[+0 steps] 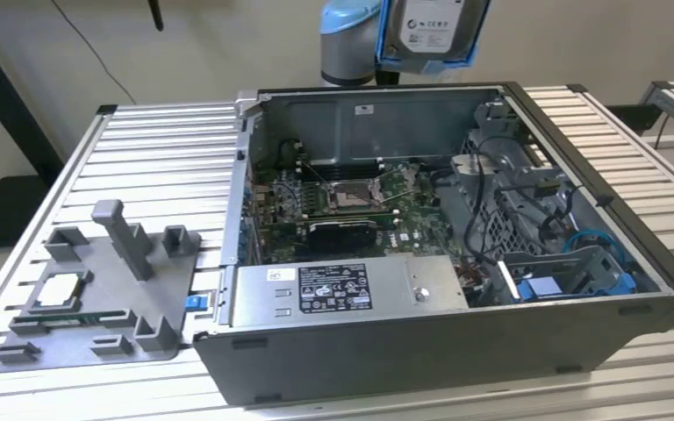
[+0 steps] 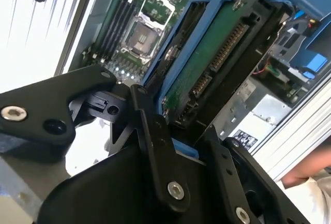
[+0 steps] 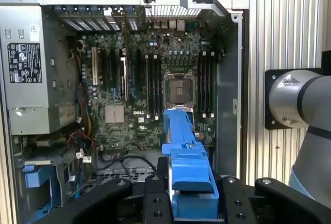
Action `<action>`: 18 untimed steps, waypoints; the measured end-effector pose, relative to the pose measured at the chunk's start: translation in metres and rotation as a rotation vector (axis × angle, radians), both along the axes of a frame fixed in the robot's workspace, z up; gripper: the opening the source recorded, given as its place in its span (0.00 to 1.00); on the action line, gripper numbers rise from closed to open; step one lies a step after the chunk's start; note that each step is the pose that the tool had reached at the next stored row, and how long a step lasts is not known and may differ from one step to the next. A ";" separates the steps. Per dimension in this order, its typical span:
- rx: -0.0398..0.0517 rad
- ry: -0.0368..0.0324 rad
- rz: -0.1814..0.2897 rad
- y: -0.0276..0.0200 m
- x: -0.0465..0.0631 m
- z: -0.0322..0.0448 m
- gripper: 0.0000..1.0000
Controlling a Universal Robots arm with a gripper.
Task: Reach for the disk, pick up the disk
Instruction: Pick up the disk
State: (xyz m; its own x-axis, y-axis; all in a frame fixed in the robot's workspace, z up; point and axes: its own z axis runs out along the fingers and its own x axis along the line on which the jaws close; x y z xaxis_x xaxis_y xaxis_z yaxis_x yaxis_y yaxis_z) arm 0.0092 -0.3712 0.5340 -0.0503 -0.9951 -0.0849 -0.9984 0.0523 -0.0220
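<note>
The disk (image 1: pixel 431 26) hangs in the air above the far wall of the open computer case (image 1: pixel 618 219), its white label facing the exterior view and its blue bracket around the edges. My gripper (image 3: pixel 189 195) is shut on it. In the first wrist view the disk (image 3: pixel 182 136) shows edge-on as a blue bracket between the black fingers (image 3: pixel 154 193). The second wrist view shows the disk's (image 2: pixel 207 63) green circuit-board underside and connector, clamped in my gripper (image 2: pixel 181 138). The motherboard (image 3: pixel 134 79) lies well below it.
The case stands on a slatted aluminium table (image 1: pixel 150 158). A power supply (image 1: pixel 337 294) lies along its near side, and a drive bay with blue parts (image 1: pixel 571 276) is at the exterior view's right. A grey fixture tray (image 1: pixel 91 289) holds a small silver chip (image 1: pixel 59 289). A person's sleeve (image 2: pixel 310 180) is nearby.
</note>
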 end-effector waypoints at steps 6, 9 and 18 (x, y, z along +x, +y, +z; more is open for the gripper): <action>0.0000 0.0000 0.000 0.0000 0.021 0.0000 0.00; 0.0000 0.0000 0.000 -0.0001 0.030 0.0000 0.00; 0.0000 -0.0002 0.000 0.0000 0.049 0.0000 0.00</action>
